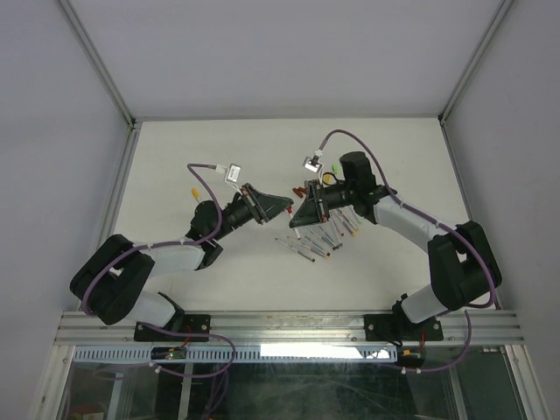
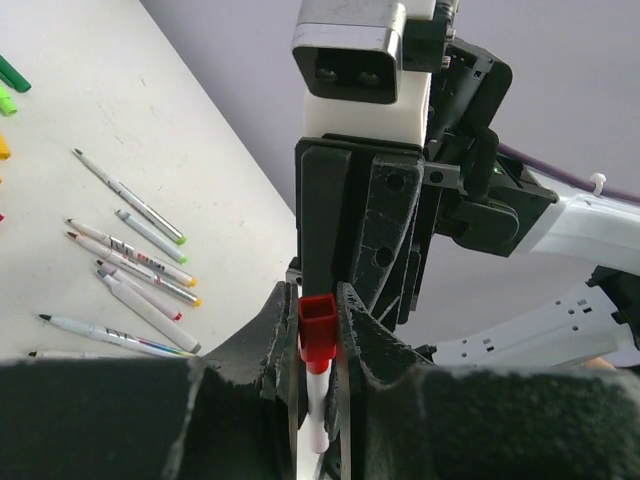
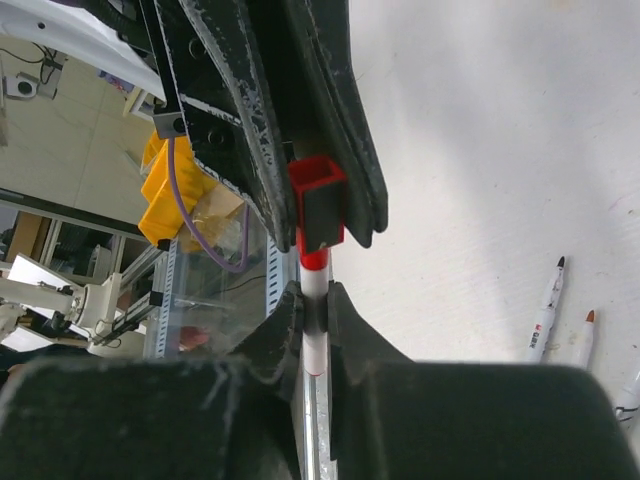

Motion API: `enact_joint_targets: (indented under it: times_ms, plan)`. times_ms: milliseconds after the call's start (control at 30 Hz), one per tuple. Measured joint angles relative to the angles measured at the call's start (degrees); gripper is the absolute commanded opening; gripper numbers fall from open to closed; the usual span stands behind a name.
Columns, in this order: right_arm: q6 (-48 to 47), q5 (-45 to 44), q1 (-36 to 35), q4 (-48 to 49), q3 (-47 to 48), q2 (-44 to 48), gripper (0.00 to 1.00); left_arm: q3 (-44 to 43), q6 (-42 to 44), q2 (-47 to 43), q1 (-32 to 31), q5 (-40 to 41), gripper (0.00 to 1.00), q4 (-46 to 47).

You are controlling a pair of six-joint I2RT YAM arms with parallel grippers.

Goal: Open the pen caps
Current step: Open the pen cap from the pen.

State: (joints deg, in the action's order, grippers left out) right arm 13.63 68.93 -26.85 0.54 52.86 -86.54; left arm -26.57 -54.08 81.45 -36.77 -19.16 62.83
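A: Entry one, nearest the near edge, right of middle?
B: A row of loose pens (image 1: 317, 243) lying flat on the desk (image 1: 219, 149), coloured tips bare.

A: Entry two, middle of the desk?
B: One pen, held off the surface between both arms. The right gripper (image 3: 315, 308) is clamped on the white barrel (image 3: 314, 285). The left gripper (image 2: 318, 340) is clamped on the red cap (image 2: 318, 322), which is seated on the barrel's upper end.

A: Long axis?
B: Roughly upright in both wrist views, with the cap uppermost and its hollow end showing. The exact tilt is not readable. The cap sits directly above the right gripper's hold, and the two grips are just apart along the barrel.

A: The pull, then?
B: Judged to run along that axis, with the grips drawn apart and no sideways bend. The cap is not yet off.

A: Entry three, toward the far edge?
B: Loose caps: a green cap (image 1: 336, 166), a dark red cap (image 1: 300, 188), and a yellow cap (image 1: 193, 188) nearer the left edge.
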Motion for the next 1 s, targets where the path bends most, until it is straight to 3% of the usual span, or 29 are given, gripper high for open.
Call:
enact_joint_targets:
  times_ms: [267, 567, 867, 1000]
  plan:
    - [1.70, -1.44, 0.20, 3.61, -0.02, 0.11, 0.00, -3.32, 1.75, -0.55, 2.16, 0.22, 0.00, -5.22]
    - [3.13, -8.02, 0.04, 12.63, 4.48, -1.01, 0.00, -12.76, 2.34, -1.75, 9.94, -5.49, 0.00, -15.37]
    - [2.08, -10.27, -1.46, 13.11, 6.08, -2.99, 0.00, -13.44, 3.10, -2.58, 12.33, -6.99, 0.00, -18.40]
    - [-0.24, -5.62, -4.28, 3.34, 4.90, -4.72, 0.00, -18.43, 6.16, -4.52, 17.73, 4.26, 0.00, -16.98]
